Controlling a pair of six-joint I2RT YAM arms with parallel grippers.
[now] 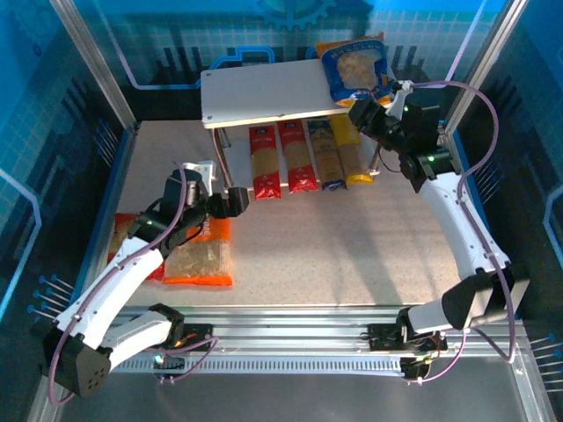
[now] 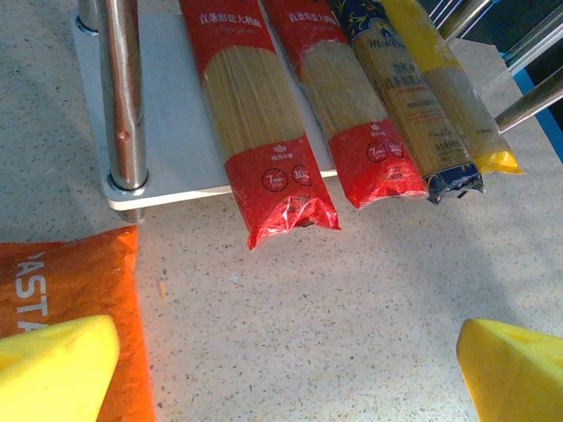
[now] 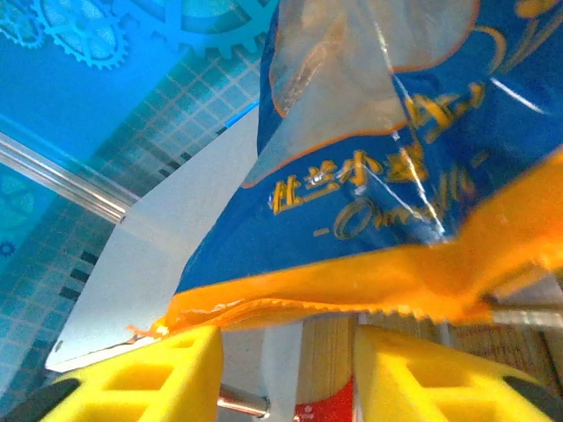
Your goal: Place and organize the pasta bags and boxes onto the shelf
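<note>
Pasta boxes [image 1: 308, 160] lie side by side on the lower board of the shelf [image 1: 264, 92], at twelve o'clock on the table [image 1: 352, 255]. From nine o'clock to three o'clock they are the first red box [image 1: 265, 163], the second red box [image 1: 299, 158], the dark blue box [image 1: 328, 158] and the yellow box [image 1: 354, 155], and their near ends overhang the board's edge toward six o'clock. The blue bag [image 1: 356, 70] sits on the upper board at its one o'clock corner, orange seam toward the near side. The right gripper [image 1: 367, 112] hovers at that seam with jaws spread; the seam lies across the yellow fingertips [image 3: 176, 369], unpinched. At eight o'clock on the table the orange bag [image 1: 202, 255] lies flat, with the red bag [image 1: 121, 237] just beside it at nine o'clock, partly under the left arm. The left gripper [image 1: 237, 200], jaws spread wide and holding nothing, hangs between the orange bag and the first red box.
</note>
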